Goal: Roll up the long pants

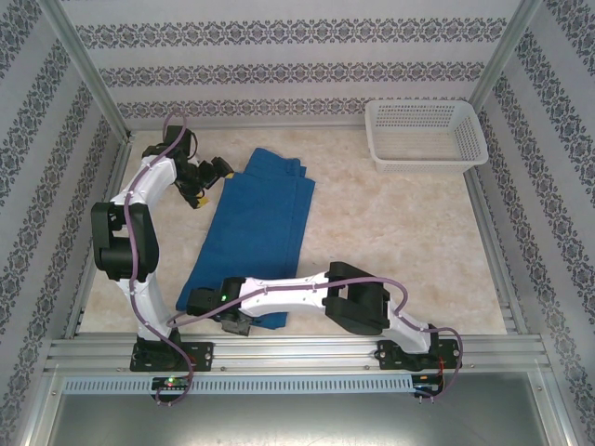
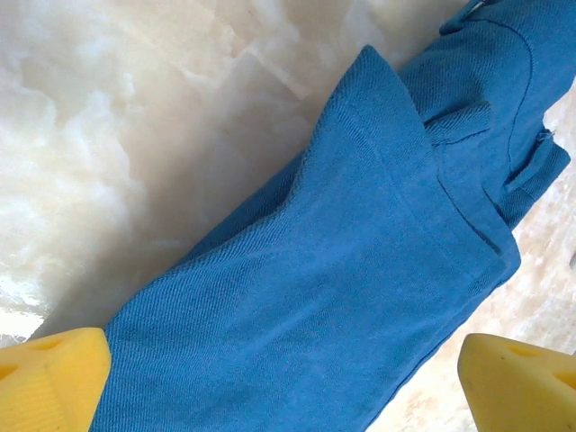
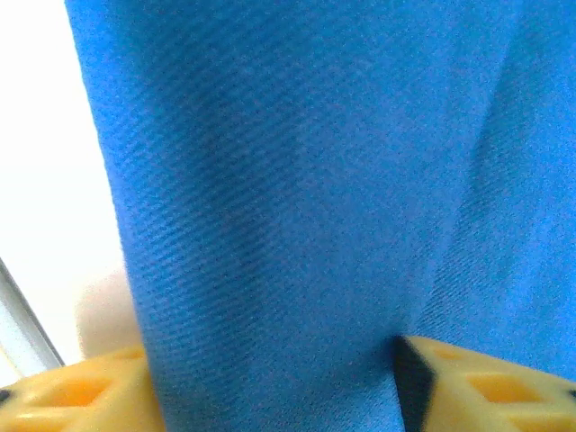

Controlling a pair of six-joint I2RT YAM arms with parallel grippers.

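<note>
Two grippers logged. Right gripper (image 1: 232,319) at near hem of the long pants (image 1: 256,228), fingers (image 3: 486,387) pinching cloth. Pants lie flat, folded lengthwise, left of centre on table (image 1: 390,242). Left gripper (image 2: 288,369), jaws spread wide, hovers over far waistband. Basket (image 1: 426,135) far right.

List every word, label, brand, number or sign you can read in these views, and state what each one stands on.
None: no view holds a readable word, label, brand, number or sign.
The long pants are plain blue cloth, with no tag or print showing.
The white mesh basket bears no marking.
The wallpaper carries ornamental bands, not letters.
</note>
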